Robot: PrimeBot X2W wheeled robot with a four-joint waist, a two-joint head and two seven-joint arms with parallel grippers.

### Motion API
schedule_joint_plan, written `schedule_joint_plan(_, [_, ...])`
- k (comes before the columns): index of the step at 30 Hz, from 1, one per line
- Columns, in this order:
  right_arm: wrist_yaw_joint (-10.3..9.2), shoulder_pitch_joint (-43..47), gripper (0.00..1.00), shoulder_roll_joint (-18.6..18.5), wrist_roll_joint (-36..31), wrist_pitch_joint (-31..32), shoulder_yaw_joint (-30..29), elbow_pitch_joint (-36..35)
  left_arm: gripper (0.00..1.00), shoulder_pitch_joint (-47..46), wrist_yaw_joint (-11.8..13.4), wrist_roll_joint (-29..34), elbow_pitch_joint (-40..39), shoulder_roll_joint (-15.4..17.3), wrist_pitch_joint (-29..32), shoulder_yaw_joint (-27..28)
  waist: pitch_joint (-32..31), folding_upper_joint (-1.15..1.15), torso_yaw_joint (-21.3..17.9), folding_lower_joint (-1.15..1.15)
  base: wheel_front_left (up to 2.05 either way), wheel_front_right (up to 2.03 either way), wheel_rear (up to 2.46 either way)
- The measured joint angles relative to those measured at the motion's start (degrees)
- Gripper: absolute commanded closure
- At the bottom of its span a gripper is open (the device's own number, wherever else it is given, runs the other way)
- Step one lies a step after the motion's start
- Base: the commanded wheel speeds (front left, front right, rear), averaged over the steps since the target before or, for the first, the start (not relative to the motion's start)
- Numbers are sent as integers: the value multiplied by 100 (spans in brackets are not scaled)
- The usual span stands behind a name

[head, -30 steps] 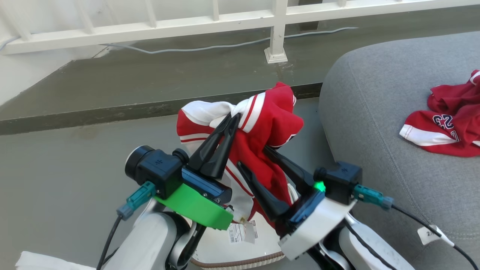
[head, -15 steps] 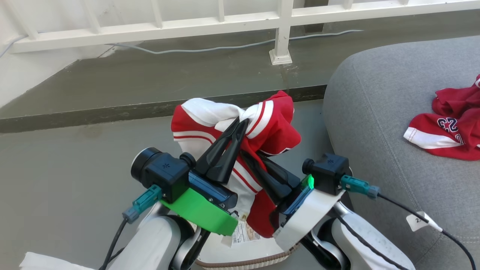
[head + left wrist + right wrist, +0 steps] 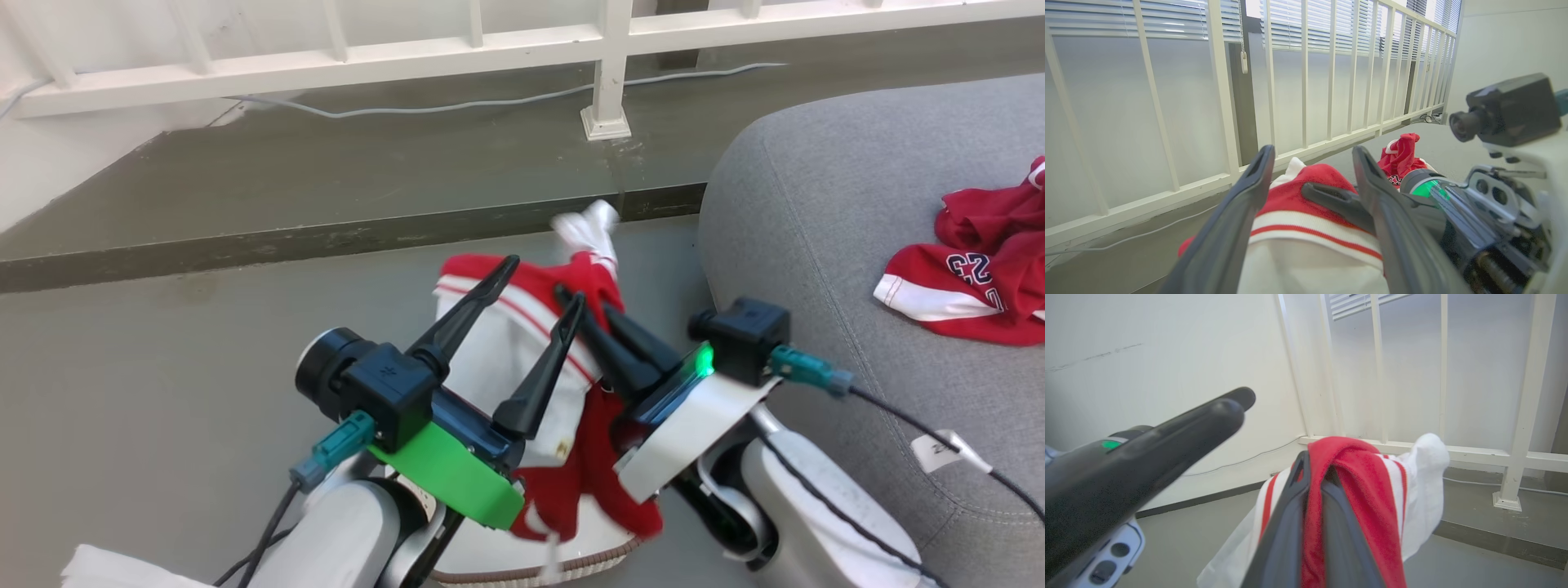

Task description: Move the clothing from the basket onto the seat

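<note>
The red-and-white garment [image 3: 498, 351] is hanging in the air just over the basket [image 3: 571, 563], its lower end looking to be trailing into the basket's mouth. It's not on the seat [image 3: 816, 204] yet. A 2nd red garment [image 3: 971, 278] is already lying on the seat, well apart to the right.

What's changed: a sec ago the L gripper [image 3: 544, 280] was pinching the top fold & the R gripper [image 3: 585, 302] was gaping around the cloth. Half a sec ago both were clamping. Now L is letting go & R is carrying the load alone, i.e. a handover, L to R. The cloth is sagging lower than before, w/ a white corner flicking up, blurred. For the task: the garment is now riding on the arm nearer the seat, so prob. the next leg is a swing rightward over the seat & a drop there.

L fingers [image 3: 1239, 212] are standing spread wide, released, straddling the white panel & striped band. Cloth is bulging btwn them & seems to be brushing their inner faces, but nothing's being pinched. R fingers [image 3: 1288, 526] are pressing tight together, clenching a red fold that's draping over the tips. Risk, as I'm judging it: loose cloth snagging on the L fingers as R pulls away.
</note>
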Motion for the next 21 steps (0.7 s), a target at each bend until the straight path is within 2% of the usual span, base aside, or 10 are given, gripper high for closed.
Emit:
schedule_joint_plan(9, [-207, -83, 100, -134, 5, -69, -424, 261, 0, 178, -74, 0, -19, 96, 250, -356, 87, 0, -53, 0, 0, 0, 0])
schedule_joint_plan(21, [-356, -258, 100, -165, 103, -253, -811, 576, 0, 214, -77, 80, -31, 328, 426, -489, 330, 0, -301, 0, 0, 0, 0])
